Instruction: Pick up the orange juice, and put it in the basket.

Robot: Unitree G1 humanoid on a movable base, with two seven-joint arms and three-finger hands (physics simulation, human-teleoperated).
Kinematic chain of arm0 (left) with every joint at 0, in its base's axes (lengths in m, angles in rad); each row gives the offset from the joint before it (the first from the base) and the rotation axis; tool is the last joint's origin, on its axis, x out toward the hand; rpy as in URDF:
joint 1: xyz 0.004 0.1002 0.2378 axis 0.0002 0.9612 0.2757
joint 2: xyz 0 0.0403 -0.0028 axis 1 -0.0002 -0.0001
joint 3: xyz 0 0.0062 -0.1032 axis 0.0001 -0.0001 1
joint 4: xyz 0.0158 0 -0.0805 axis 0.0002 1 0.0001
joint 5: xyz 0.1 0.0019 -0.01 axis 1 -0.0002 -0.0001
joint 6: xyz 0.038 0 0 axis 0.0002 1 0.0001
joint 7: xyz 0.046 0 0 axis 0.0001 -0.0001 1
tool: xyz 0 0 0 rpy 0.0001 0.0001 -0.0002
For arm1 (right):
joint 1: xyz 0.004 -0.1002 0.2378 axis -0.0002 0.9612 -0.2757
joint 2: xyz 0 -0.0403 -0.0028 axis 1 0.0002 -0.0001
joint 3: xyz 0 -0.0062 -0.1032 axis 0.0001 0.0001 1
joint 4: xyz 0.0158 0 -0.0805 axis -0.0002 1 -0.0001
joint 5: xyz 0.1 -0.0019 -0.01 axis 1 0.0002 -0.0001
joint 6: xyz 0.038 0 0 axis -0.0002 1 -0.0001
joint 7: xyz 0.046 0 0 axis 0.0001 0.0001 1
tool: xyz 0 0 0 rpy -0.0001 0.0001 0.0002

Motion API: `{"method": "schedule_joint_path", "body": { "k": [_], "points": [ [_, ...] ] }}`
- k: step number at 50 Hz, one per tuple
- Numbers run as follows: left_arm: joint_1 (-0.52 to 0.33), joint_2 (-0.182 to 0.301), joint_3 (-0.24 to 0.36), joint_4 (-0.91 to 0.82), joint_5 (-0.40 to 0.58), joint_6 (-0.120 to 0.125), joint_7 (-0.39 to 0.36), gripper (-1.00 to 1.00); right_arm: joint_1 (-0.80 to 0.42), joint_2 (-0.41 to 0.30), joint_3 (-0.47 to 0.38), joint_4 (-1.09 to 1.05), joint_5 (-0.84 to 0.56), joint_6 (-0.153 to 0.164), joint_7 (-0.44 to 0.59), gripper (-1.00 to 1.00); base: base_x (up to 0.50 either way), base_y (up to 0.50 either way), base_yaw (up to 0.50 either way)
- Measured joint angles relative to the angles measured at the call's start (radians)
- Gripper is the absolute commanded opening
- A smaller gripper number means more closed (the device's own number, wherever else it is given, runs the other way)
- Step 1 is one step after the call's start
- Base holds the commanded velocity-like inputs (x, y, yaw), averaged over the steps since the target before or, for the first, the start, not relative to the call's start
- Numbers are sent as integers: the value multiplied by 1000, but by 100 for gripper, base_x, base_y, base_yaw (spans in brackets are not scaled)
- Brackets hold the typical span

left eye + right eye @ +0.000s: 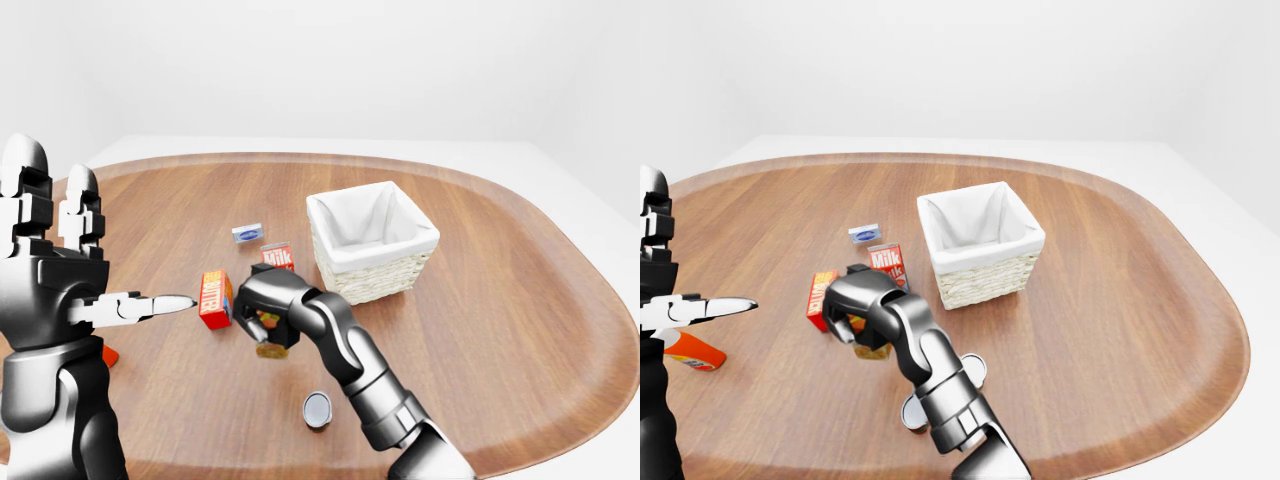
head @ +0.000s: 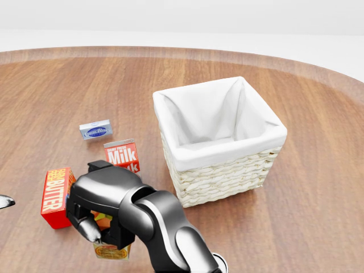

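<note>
The orange juice carton [image 2: 111,251] is in my right hand [image 2: 100,217], whose fingers close round it; only its lower end shows below the fingers. It sits low over the wooden table, left of and below the basket in the head view; I cannot tell whether it touches the table. The white-lined wicker basket [image 2: 223,177] stands upright and empty at the centre right. My left hand [image 1: 97,254] is raised at the left of the left-eye view, fingers spread open and empty, its thumb pointing at the butter box.
A red butter box [image 2: 57,196] stands just left of my right hand. A red milk carton [image 2: 123,154] and a small blue-and-white box [image 2: 95,130] lie above it. A round can [image 1: 317,409] lies near my right forearm. An orange object [image 1: 690,350] lies at the far left.
</note>
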Motion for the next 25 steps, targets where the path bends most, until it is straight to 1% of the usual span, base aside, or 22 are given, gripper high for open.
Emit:
{"method": "schedule_joint_path", "body": {
  "k": [6, 16, 25],
  "points": [
    [0, 0, 0, 0, 0, 0, 0, 100, -56, -2, -22, -36, 30, 0, 50, -100, 0, 0, 0],
    [0, 0, 0, 0, 0, 0, 0, 100, -159, -20, -62, -49, 75, 0, 103, -100, 0, 0, 0],
    [0, 0, 0, 0, 0, 0, 0, 100, -264, -49, -98, -31, 107, 0, 103, -100, 0, 0, 0]
  ]
}}
